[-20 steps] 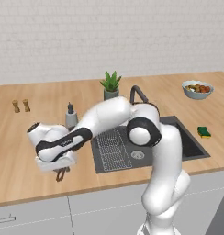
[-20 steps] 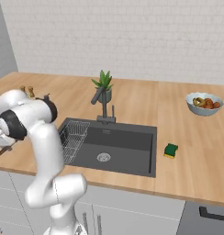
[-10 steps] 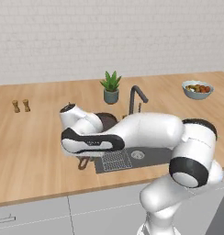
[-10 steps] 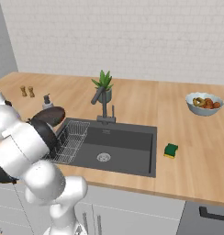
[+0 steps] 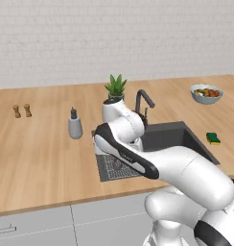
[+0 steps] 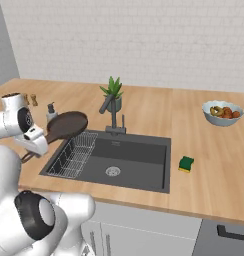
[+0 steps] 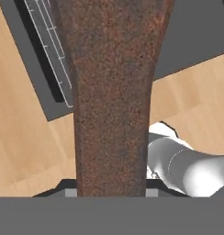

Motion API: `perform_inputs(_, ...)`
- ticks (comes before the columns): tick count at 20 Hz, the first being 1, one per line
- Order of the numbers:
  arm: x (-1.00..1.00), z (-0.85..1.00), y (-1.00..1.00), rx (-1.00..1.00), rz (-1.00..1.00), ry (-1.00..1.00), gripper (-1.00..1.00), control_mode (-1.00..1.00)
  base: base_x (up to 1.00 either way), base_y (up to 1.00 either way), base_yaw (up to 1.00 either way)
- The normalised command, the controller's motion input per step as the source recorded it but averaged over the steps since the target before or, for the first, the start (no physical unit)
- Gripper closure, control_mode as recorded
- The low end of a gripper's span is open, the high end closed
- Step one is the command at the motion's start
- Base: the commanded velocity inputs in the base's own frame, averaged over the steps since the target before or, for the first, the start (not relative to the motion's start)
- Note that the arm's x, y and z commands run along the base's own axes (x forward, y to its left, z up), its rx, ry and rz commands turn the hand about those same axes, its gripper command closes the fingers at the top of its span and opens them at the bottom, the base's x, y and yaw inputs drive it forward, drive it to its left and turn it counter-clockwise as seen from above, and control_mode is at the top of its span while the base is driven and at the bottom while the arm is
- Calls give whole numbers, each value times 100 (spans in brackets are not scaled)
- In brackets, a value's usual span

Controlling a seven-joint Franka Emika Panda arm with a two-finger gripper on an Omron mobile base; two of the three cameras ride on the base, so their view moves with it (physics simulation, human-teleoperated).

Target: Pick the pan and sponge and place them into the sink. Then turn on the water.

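Fingers pinch the frying pan (image 6: 67, 125) by its long handle, held above the wire rack (image 6: 76, 154) | you carry a stiff, head-heavy pan, so expect droop; grip nearer the bowl | sink (image 6: 139, 159) looks empty | sponge (image 6: 186, 163) on surface (image 6: 209, 165) beside sink

Rendered frames, evenly bright — flat diffuse light, no distinct source. No visible shadows beside the soap bottle (image 5: 75, 125) and plant (image 6: 113, 93) on the bench (image 5: 37, 144). No glare. Base views slightly soft, low detail. Hand view: pan (image 7: 114, 92) handle very close, texture coarse and grainy — no edge distortion.
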Motion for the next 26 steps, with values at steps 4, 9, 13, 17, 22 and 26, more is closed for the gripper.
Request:
perform_inputs(4, -2, 33, -68, 0, 51, 1, 100, -100, 0, 0, 0)
perform_inputs(9, 0, 12, -69, -2, 53, 2, 100, -100, 0, 0, 0)
perform_inputs(13, 0, -7, -79, -8, 51, 0, 100, -100, 0, 0, 0)
perform_inputs(17, 6, -4, -92, -11, 48, 0, 100, -100, 0, 0, 0)
perform_inputs(22, 17, 0, -96, -7, 37, 0, 100, -100, 0, 0, 0)
perform_inputs(26, 33, 0, -100, 0, 34, 0, 100, -100, 0, 0, 0)
